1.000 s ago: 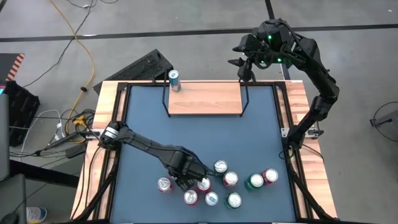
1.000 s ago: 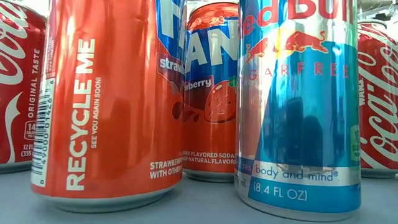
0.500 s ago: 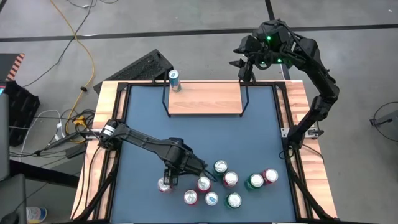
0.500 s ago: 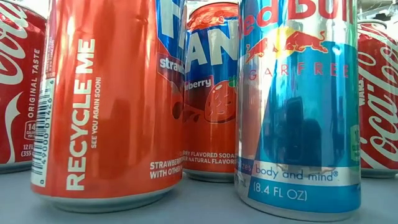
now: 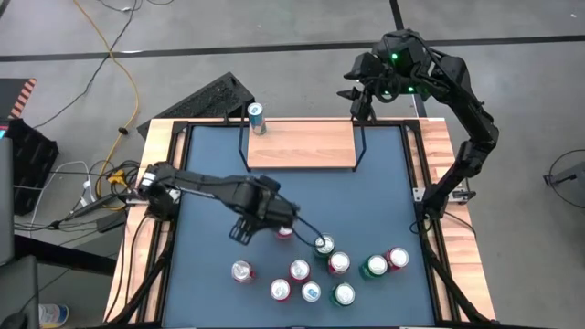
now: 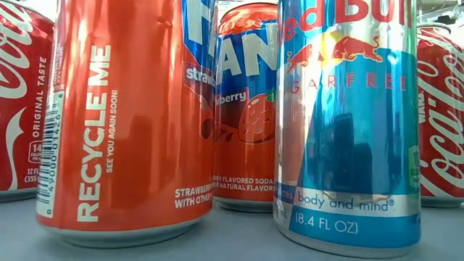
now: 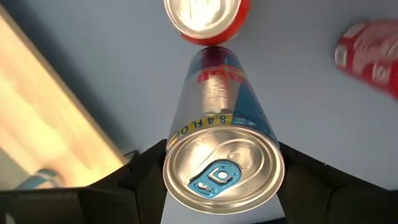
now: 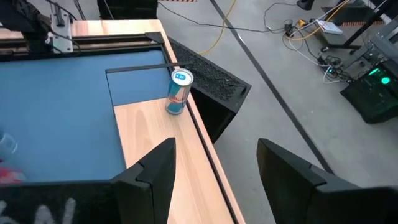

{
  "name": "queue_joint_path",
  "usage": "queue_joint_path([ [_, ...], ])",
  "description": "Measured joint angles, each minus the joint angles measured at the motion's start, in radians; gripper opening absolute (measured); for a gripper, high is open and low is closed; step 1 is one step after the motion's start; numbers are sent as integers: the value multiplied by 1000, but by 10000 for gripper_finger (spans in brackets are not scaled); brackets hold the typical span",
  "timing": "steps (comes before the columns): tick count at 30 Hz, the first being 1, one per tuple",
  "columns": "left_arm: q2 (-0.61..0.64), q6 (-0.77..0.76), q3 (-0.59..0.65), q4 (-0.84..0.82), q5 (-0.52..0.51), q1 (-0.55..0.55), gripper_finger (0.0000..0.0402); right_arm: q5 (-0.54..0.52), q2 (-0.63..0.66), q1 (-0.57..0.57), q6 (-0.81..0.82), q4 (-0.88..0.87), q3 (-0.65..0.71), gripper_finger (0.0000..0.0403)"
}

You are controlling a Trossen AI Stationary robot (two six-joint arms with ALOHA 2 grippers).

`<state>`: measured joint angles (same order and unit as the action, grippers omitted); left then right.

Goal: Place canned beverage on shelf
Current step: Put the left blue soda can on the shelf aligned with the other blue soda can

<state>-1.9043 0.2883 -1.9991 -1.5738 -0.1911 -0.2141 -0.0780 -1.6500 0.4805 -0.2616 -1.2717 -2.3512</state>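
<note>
Left hand (image 7: 221, 186) grips a slim silver-and-blue can (image 7: 222, 168), one finger on each side of its body just under the rim; its side reads "8.4 FL O" and its tab is blue. Seen from above, this hand (image 5: 274, 215) sits over the middle of the blue counter (image 5: 384, 192), beyond the cluster of cans (image 5: 315, 274) near the counter's front edge. At counter level, the near cans read "RECYCLE ME" (image 6: 123, 116), "Fanta strawberry" (image 6: 243, 109), "Red Bull sugarfree" (image 6: 348, 116) and "Coca-Cola" (image 6: 441, 109). The shelf (image 5: 302, 146) lies at the far edge, one Red Bull can (image 5: 257, 116) standing on its left end. Right hand (image 8: 214, 168) hangs open past the shelf's right end.
</note>
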Motion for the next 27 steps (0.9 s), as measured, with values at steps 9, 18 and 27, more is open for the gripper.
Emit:
queue_joint_path([
  [9, 73, 263, -1, 3, -9, 189, 226, 0, -73, 26, 17, -12, 1, 217],
  [18, 81, 441, 6, 63, -58, 458, 226, 0, -158, 88, -62, 11, 1, 217],
  [27, 75, 548, 7, 110, -60, 614, 226, 2, -170, 210, -46, 138, 0, 217],
])
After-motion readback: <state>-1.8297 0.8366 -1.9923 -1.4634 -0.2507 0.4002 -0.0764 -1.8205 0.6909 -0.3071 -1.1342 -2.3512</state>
